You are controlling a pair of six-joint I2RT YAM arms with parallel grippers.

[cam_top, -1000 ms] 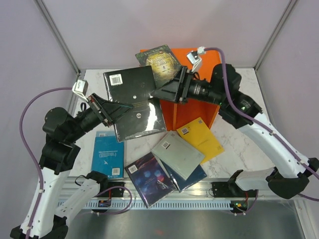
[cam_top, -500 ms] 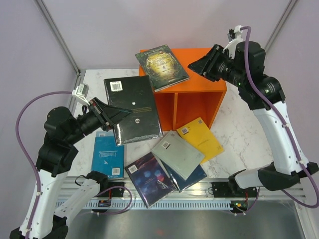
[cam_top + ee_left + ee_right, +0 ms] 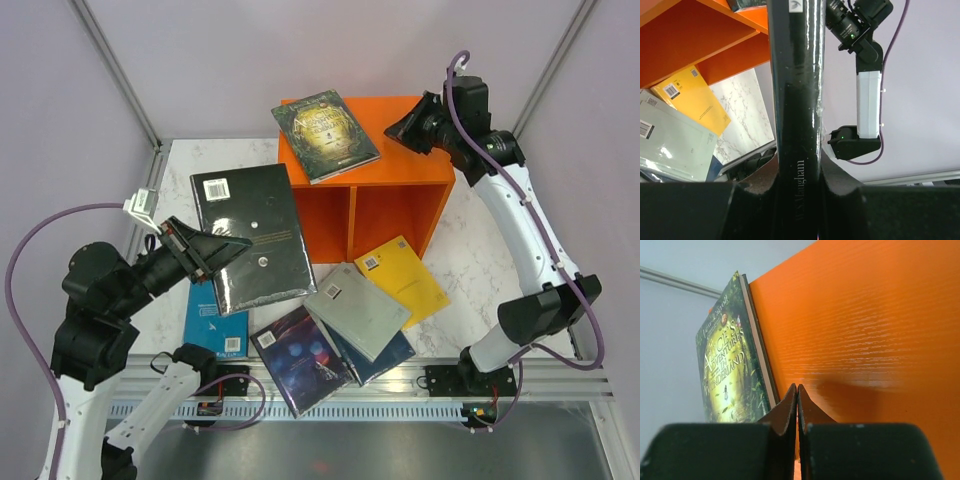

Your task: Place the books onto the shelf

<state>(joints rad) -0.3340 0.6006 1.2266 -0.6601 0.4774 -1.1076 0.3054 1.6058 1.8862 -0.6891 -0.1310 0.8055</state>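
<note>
Black and glossy, one book (image 3: pixel 255 225) hangs tilted above the table, left of the orange shelf (image 3: pixel 400 205). It is clamped at its spine by the left gripper (image 3: pixel 222 247), whose two fingers (image 3: pixel 840 185) pinch it from either side in the wrist view. A green Alice book (image 3: pixel 325 135) lies flat on the shelf's top, one corner overhanging the front left edge. The right gripper (image 3: pixel 396 127) sits low over the right part of that top, its jaws pressed together with nothing between them. On the marble table (image 3: pixel 470 250) in front of the shelf lie a yellow book (image 3: pixel 405 278), a grey-green book (image 3: pixel 355 310) overlapping a dark blue one (image 3: pixel 388 350), a space-patterned book (image 3: pixel 300 360), and a teal book (image 3: pixel 215 322) partly beneath the raised black one
</note>
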